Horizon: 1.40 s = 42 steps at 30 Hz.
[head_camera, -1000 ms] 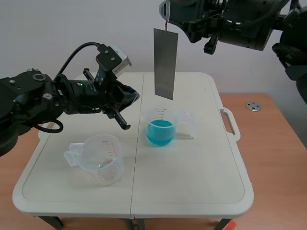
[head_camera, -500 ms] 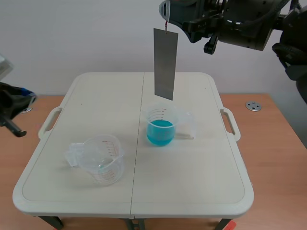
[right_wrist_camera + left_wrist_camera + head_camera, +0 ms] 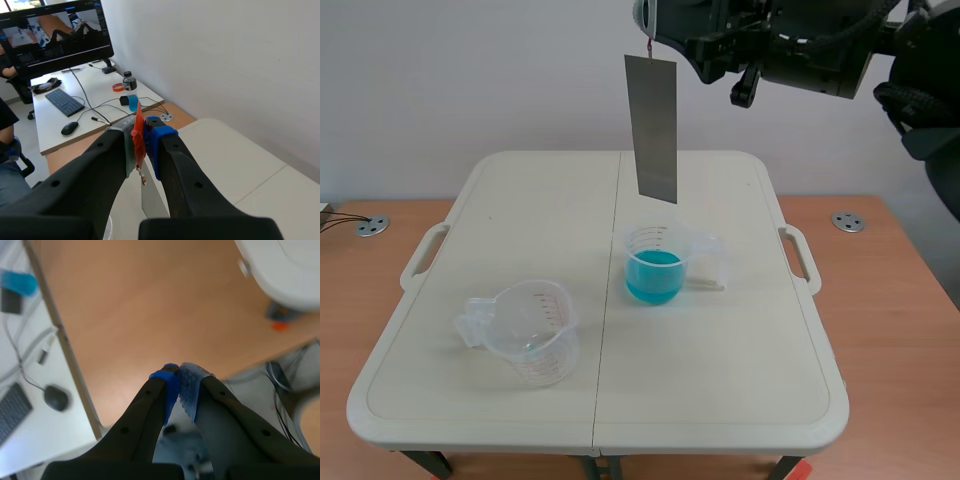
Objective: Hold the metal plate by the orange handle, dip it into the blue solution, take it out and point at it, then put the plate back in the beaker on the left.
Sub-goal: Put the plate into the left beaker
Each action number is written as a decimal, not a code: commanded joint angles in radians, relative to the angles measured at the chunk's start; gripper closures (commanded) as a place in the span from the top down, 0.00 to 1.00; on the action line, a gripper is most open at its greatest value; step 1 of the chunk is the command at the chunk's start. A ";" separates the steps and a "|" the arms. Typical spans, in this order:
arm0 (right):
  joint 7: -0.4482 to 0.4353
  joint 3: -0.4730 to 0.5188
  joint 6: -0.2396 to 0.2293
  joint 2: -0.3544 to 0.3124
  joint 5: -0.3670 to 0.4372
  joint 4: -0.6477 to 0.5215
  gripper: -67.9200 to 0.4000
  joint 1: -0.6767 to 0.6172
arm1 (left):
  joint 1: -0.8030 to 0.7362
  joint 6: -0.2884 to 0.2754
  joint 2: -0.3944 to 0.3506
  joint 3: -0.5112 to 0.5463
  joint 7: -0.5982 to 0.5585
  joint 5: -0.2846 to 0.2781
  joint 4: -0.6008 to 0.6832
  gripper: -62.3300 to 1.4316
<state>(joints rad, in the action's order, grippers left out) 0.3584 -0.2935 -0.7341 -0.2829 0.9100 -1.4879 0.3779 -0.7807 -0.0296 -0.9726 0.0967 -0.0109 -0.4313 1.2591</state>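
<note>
While aloft — plate (image 3: 652, 128) beneath right gripper (image 3: 141, 134)

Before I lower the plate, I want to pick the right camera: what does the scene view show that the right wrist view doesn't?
Only the scene view: the beaker of blue solution and the empty beaker, with the metal plate hanging above the table. Only the right wrist view: the orange handle pinched between the right gripper's fingers, and a desk with a monitor. Both: plate, gripper and table.
</note>
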 commanded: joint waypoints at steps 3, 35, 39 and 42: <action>-0.034 -0.035 -0.011 -0.008 0.019 -0.021 0.03 0.038 | -0.090 -0.003 0.066 -0.010 -0.058 0.002 0.005 0.07; -0.130 -0.311 -0.011 -0.007 0.018 -0.054 0.03 0.038 | -0.219 -0.097 0.324 -0.334 -0.040 0.193 0.003 0.07; -0.144 -0.346 -0.011 -0.003 0.018 -0.054 0.03 0.038 | -0.219 -0.097 0.323 -0.334 -0.040 0.193 0.003 0.07; -0.144 -0.373 -0.011 0.006 0.016 -0.054 0.03 0.038 | -0.219 -0.097 0.323 -0.334 -0.040 0.193 0.003 0.07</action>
<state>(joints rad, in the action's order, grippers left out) 0.2329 -0.6640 -0.7338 -0.2852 0.9096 -1.5215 0.3878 -0.9970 -0.1246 -0.6487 -0.2417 -0.0422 -0.2356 1.2564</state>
